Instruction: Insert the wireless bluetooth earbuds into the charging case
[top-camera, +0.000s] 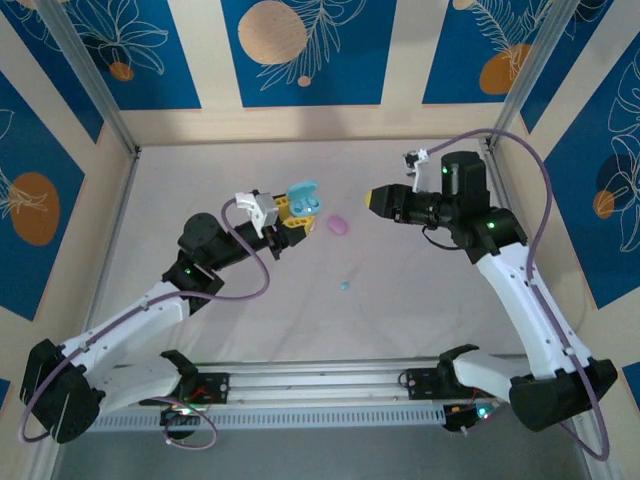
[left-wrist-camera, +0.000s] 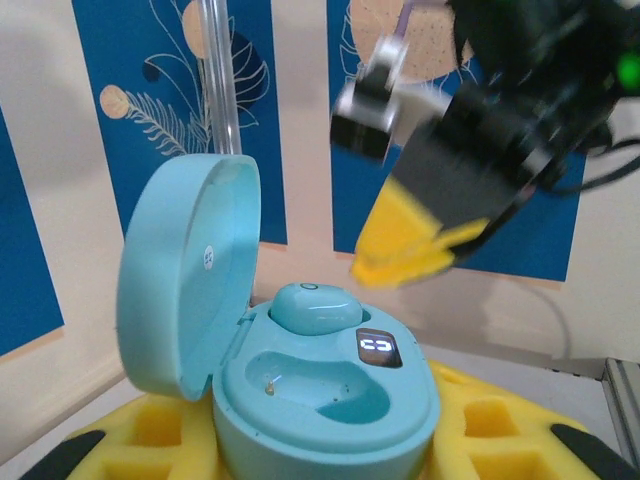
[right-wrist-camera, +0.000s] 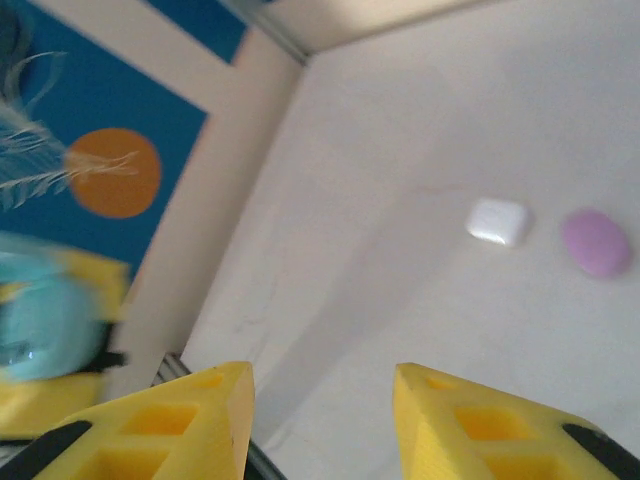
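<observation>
Open light-blue case (left-wrist-camera: 330, 400) clamped between the yellow fingers of the left gripper (top-camera: 290, 215), held above the table (top-camera: 200, 170) left of centre. Its lid (left-wrist-camera: 185, 270) stands swung up on the left side. In the far well sits one light-blue bud (left-wrist-camera: 310, 305), smooth and rounded, matching the shell's colour. The near well (left-wrist-camera: 310, 385) lies bare, a small metal contact showing at its bottom. A tiny lit display (left-wrist-camera: 378, 347) glows on the rim between the two wells.

A loose bud (top-camera: 344, 285), also light blue, lies on the table in front of the case, well apart from both arms.

The right gripper (right-wrist-camera: 320, 375) hangs released, its yellow fingers parted with nothing between them, just right of the case; it is blurred in the left wrist view. A shut pink case (top-camera: 338, 224) rests on the table between the two grippers, and a shut white case (right-wrist-camera: 497, 221) lies just beside it.
</observation>
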